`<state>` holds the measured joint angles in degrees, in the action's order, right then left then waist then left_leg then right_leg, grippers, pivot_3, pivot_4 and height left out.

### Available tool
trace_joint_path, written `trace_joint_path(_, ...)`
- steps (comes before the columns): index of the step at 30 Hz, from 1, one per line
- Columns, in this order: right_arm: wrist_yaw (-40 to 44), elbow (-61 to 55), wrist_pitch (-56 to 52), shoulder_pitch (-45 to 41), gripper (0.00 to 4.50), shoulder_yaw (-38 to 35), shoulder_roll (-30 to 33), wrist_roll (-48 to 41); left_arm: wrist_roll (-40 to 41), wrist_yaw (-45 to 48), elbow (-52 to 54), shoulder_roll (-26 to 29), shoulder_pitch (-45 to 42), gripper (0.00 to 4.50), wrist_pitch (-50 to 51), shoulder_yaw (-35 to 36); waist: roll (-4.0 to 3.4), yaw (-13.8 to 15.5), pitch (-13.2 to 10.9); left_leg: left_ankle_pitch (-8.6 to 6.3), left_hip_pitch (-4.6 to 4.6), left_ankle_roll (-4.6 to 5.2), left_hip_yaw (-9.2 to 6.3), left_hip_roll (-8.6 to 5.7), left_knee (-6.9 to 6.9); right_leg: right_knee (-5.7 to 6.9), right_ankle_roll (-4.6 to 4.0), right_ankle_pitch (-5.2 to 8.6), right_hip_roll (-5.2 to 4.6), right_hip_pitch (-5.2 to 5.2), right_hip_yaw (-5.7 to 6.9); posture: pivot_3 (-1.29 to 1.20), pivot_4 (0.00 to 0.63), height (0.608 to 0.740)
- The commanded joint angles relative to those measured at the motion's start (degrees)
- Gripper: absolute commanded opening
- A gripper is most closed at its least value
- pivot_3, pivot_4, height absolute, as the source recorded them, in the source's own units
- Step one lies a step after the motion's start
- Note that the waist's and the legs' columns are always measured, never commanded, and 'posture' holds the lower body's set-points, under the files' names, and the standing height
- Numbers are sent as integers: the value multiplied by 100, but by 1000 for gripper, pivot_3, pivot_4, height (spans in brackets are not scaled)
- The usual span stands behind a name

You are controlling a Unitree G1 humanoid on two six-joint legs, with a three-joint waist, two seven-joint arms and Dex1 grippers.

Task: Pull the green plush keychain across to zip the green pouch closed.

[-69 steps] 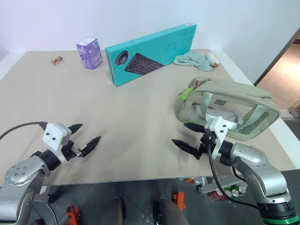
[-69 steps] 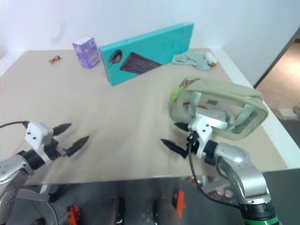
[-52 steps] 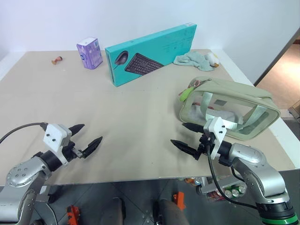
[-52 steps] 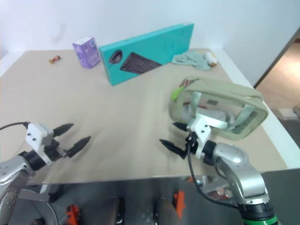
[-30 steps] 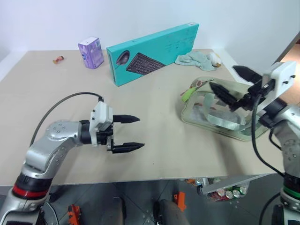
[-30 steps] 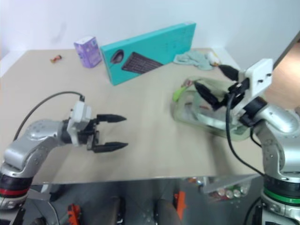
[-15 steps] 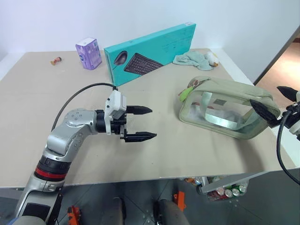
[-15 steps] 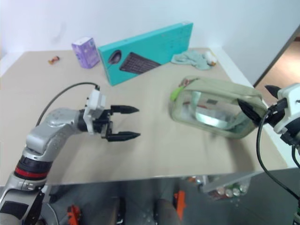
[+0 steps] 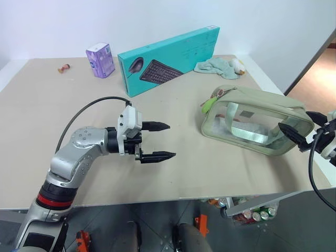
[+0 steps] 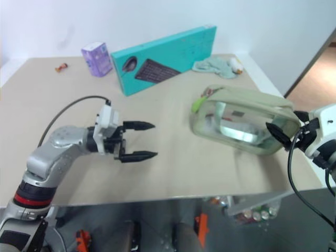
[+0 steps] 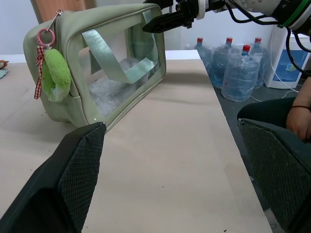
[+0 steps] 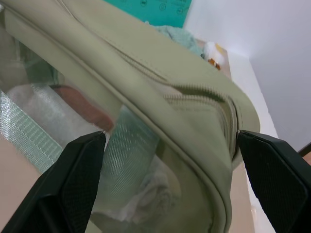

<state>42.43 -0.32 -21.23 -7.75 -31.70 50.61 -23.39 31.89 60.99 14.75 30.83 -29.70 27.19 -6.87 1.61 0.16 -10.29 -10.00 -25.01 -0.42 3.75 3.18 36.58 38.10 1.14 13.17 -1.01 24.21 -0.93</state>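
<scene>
The green pouch (image 9: pixel 251 122) stands upright at the table's right, its zipper top facing up and back. The green plush keychain (image 9: pixel 209 104) hangs at the pouch's left end, also clear in the left wrist view as the keychain (image 11: pixel 54 74) on a pink ring. My left gripper (image 9: pixel 169 140) is open mid-table, pointing right toward the pouch, well short of it. My right gripper (image 9: pixel 294 121) is open astride the pouch's right end; its fingers (image 12: pixel 77 179) flank that end, and contact cannot be told.
A teal keyboard box (image 9: pixel 168 60), a purple carton (image 9: pixel 100 59), a mint cloth (image 9: pixel 215 65) and a small red item (image 9: pixel 64 66) sit at the back. The table's right edge (image 9: pixel 320 170) runs close by the pouch. Water bottles (image 11: pixel 228 63) and a person's hand (image 11: pixel 299 114) lie beyond it.
Both grippers left the front edge. The left swung to mid-table pointing at the pouch. The right rose over the pouch, then dropped rightward to its right end.
</scene>
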Motion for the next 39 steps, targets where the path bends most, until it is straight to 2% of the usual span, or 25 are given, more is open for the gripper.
trace_joint_path(1,48,-118,-59,-101,3279,-90,73,-150,53,-97,199,76,2,4500,4,202,0,0,0,0,0,0,0,0,0,0,0,0,0,0,-1,0,150,740)
trace_joint_path(3,36,-162,-125,-117,2631,-98,66,-196,45,-109,186,92,21,4500,-7,215,0,0,0,0,0,0,0,0,0,0,1,-1,0,0,-1,0,150,740)
trace_joint_path(4,31,-172,-145,-116,2140,-93,68,-210,36,-108,183,100,35,4500,-19,214,0,0,0,0,0,0,2,-1,1,0,2,-1,-1,0,-2,0,150,740)
trace_joint_path(5,29,-177,-152,-112,2005,-83,70,-216,30,-107,180,104,45,4500,-28,210,0,-2,0,0,0,0,2,-1,1,0,2,-1,-1,0,-3,0,150,740)
trace_joint_path(9,38,-281,-213,-83,507,-47,66,-246,21,-107,163,116,45,4500,-42,201,0,-3,0,0,1,0,3,0,1,0,2,-2,0,0,-5,0,150,740)
trace_joint_path(11,27,-349,-238,-92,52,-42,72,-253,3,-101,134,123,38,4500,-57,203,-1,-3,0,0,2,1,2,0,1,0,2,-2,1,0,-4,0,150,740)
trace_joint_path(18,30,-594,-213,-159,52,63,71,-216,-36,-100,6,178,35,4500,-102,265,0,-3,0,0,1,0,3,0,1,0,2,-2,0,0,-5,0,150,740)
trace_joint_path(23,-181,-1743,-798,-954,52,943,-343,-758,-14,-324,-199,290,207,4500,-137,714,-1,-162,-1,1,5,1,-4,7,1,2,-1,-8,9,5,-13,0,150,740)
trace_joint_path(28,-155,-2200,-991,-1599,52,1740,-802,-965,7,-462,-263,456,493,4500,-156,1153,-1,-156,-2,0,4,0,-13,21,-3,2,-16,-11,31,8,-11,0,150,740)
trace_joint_path(32,99,-2033,-913,-2066,52,2224,-1055,-971,340,-546,-92,635,822,4500,94,1616,0,-149,-2,-2,-5,-3,-9,25,-6,1,-16,-4,30,17,-11,0,150,740)
trace_joint_path(39,1016,-853,-153,-3139,52,3184,-1514,-489,897,-738,1001,1072,2175,4500,559,2541,5,-138,-4,-4,-8,-6,-3,23,-5,0,-14,-1,17,21,-11,0,150,740)
